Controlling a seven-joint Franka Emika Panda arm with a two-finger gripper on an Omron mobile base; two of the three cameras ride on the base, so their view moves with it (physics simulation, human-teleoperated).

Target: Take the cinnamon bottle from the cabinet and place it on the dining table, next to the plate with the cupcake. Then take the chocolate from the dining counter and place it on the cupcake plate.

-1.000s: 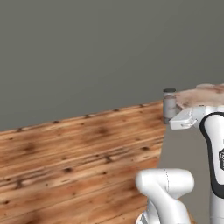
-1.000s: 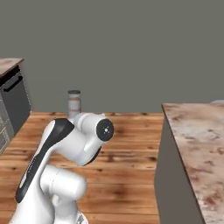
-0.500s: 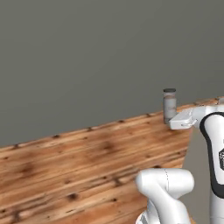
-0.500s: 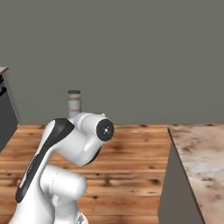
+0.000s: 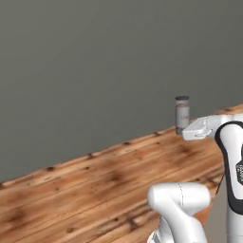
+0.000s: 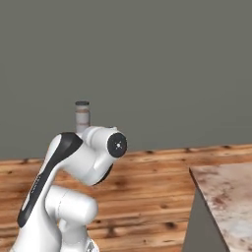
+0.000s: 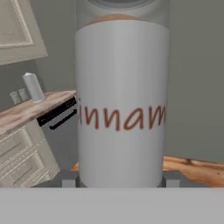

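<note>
Base rotation shifts both base views; dining table (image 6: 224, 197) edges out at right.
Gripper (image 7: 121, 183) stays clamped on upright cinnamon bottle (image 7: 121, 105), in transit toward the table.

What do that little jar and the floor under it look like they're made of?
The cinnamon bottle looks like clear glass or plastic: its see-through top shows brown powder above a matte pale label with red lettering. The floor looks like varnished wood, with visible planks, grain and dark knots.
</note>
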